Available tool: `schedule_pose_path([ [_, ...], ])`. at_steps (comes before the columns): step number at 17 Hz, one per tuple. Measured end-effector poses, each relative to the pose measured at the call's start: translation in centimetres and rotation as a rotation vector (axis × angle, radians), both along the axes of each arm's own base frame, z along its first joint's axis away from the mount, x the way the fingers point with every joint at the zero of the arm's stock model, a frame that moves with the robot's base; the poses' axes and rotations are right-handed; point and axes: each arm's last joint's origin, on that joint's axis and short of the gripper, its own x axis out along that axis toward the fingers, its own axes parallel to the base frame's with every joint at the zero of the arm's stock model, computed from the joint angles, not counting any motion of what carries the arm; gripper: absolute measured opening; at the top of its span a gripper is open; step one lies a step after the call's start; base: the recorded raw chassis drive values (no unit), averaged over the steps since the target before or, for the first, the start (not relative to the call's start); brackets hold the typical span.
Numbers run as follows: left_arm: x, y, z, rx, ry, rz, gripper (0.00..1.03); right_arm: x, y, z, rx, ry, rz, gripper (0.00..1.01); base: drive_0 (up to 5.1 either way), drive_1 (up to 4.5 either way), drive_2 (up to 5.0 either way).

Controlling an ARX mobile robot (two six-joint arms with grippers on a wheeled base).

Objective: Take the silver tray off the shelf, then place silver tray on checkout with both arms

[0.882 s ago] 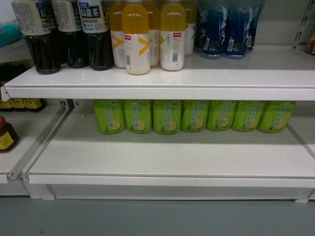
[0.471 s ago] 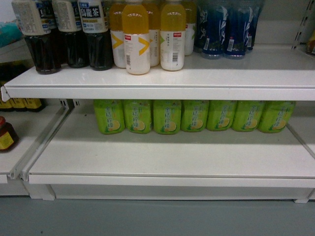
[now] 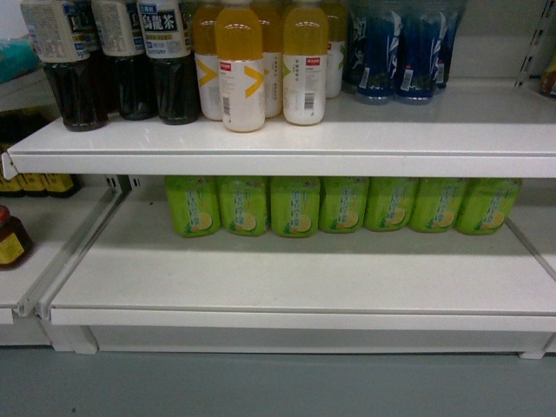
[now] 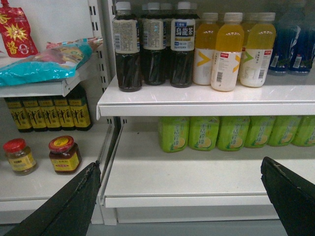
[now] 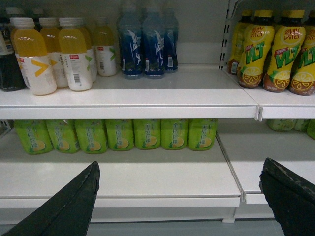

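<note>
The silver tray is out of view in every frame, and so is the checkout. The white shelf [image 3: 304, 278] fills the head view, its lower board bare in front of a row of green bottles [image 3: 343, 205]. Neither gripper shows in the head view. In the left wrist view my left gripper [image 4: 180, 163] is open, its black fingers [image 4: 74, 201] spread wide in front of the lower shelf [image 4: 187, 172], holding nothing. My right gripper [image 5: 182, 163] is open too, and empty, facing the same shelf [image 5: 147, 172] from a short distance.
The upper board carries dark tea bottles [image 3: 122, 61], orange juice bottles [image 3: 261, 65] and blue bottles [image 3: 400, 52]. Red-lidded jars [image 4: 64, 155] stand in the bay to the left. Yellow drink bottles [image 5: 275, 49] stand in the bay to the right. Grey floor [image 3: 278, 382] lies below.
</note>
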Motion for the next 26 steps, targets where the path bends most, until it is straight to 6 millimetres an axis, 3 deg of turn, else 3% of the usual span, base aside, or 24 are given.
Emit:
schedule_pose_path([
  [26,0.00,0.00,0.03,0.011,-0.003,0.000,0.98,0.00,0.01,0.03,-0.001,-0.003,0.004,0.98,0.0,0.00,0.0],
])
